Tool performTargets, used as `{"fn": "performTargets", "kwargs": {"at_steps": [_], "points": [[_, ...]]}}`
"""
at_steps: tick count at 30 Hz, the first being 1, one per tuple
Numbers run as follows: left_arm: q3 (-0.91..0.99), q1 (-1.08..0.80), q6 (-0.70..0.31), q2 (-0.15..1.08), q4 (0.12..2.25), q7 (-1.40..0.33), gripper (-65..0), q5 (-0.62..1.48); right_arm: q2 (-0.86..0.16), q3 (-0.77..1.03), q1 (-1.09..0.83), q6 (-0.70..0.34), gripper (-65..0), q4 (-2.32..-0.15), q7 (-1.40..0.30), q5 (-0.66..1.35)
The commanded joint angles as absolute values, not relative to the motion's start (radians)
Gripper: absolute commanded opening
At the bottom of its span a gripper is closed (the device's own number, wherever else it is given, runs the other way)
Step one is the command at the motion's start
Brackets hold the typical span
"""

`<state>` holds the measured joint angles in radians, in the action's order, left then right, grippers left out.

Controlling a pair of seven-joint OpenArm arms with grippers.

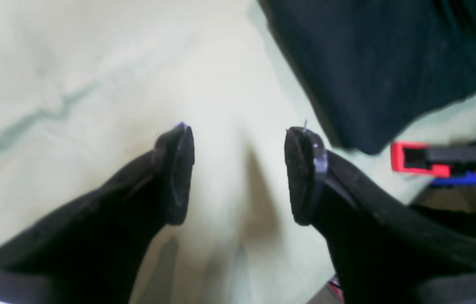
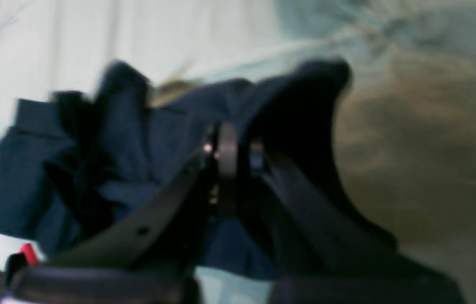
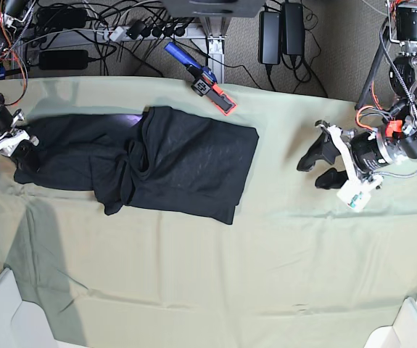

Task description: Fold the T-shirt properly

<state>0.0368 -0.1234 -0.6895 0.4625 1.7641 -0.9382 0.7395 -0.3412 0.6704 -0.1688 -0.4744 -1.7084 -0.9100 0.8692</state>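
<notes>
Black T-shirt (image 3: 168, 159) lying rumpled on green cloth (image 3: 266, 261), right gripper (image 2: 238, 147) apparently pinching its edge, left gripper (image 1: 238, 169) spread wide above bare cloth.

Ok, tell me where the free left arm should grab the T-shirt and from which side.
Best guess: the T-shirt corner nearest the open left gripper, at the upper end of its flat straight edge. Come in from that side, low over the table cloth, since the right gripper already pinches the far end.
</notes>
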Motion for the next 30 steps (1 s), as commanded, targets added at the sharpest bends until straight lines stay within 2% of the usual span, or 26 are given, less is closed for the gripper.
{"fn": "performTargets", "kwargs": {"at_steps": [1,5,9,18,23,24,26,27,28,30], "points": [[0.044,-0.119,-0.698,0.475,1.779,-0.917,-27.4,0.741,-0.341,0.664,-0.155,-0.554,-65.0,-1.77,-0.889,0.901],[0.047,-0.156,-0.698,0.502,1.779,-0.917,-27.4,0.732,-0.26,0.598,-0.155,-0.554,-65.0,-1.942,-0.889,0.883],[0.047,-0.181,-0.698,0.533,1.779,-0.917,-27.4,0.728,-0.183,0.453,-0.155,-0.553,-65.0,-2.053,-0.86,0.82],[0.054,-0.218,-0.698,0.621,1.779,-0.918,-27.4,0.73,-0.019,0.126,-0.119,-0.554,-65.0,-2.051,-0.777,0.572],[0.117,-0.235,-0.698,0.632,1.779,-0.937,-27.4,0.775,0.003,0.015,-0.119,-0.554,-65.0,-1.983,-0.751,0.516],[0.143,-0.241,-0.698,0.632,1.779,-0.941,-27.4,0.798,0.003,-0.009,-0.119,-0.554,-63.0,-1.968,-0.751,0.516],[0.204,-0.256,-0.698,0.632,1.779,-0.951,-27.4,0.852,0.003,-0.058,-0.119,-0.553,-43.5,-1.94,-0.749,0.516],[0.236,-0.264,-0.698,0.632,1.779,-0.958,-27.4,0.879,0.003,-0.083,-0.119,-0.553,-36.2,-1.928,-0.741,0.516],[0.266,-0.27,-0.698,0.632,1.779,-0.967,-27.4,0.905,0.003,-0.107,-0.119,-0.554,-31.6,-1.921,-0.729,0.516],[0.316,-0.275,-0.698,0.632,1.779,-0.988,-27.4,0.942,0.003,-0.151,-0.117,-0.554,-30.3,-1.918,-0.712,0.516]]}}
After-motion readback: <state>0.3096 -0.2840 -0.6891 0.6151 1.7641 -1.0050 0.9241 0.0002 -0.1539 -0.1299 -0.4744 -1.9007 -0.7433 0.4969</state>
